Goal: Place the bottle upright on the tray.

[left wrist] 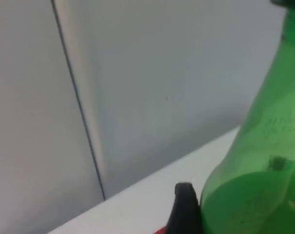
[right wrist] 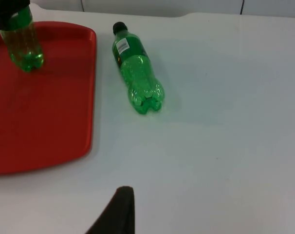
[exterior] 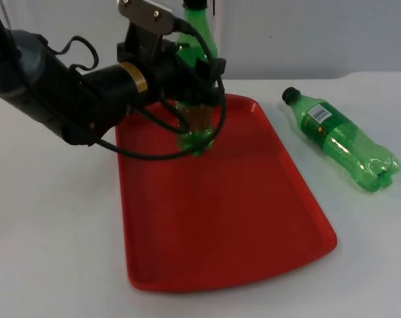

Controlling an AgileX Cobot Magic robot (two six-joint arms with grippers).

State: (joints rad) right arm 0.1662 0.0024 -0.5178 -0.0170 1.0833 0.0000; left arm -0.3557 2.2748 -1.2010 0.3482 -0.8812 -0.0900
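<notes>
The left gripper (exterior: 195,89) clamped a bottle (exterior: 195,136) upright at the tray's (exterior: 253,218) far edge; releasing off-balance could topple it, while the right arm waited

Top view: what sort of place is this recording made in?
Probably a lab test bench: a bare white table ending at a grey partition wall, with only a red tray and two green bottles as props.

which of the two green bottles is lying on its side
The bottle on the table right of the red tray; the other bottle stands upright in the left hand.
</notes>
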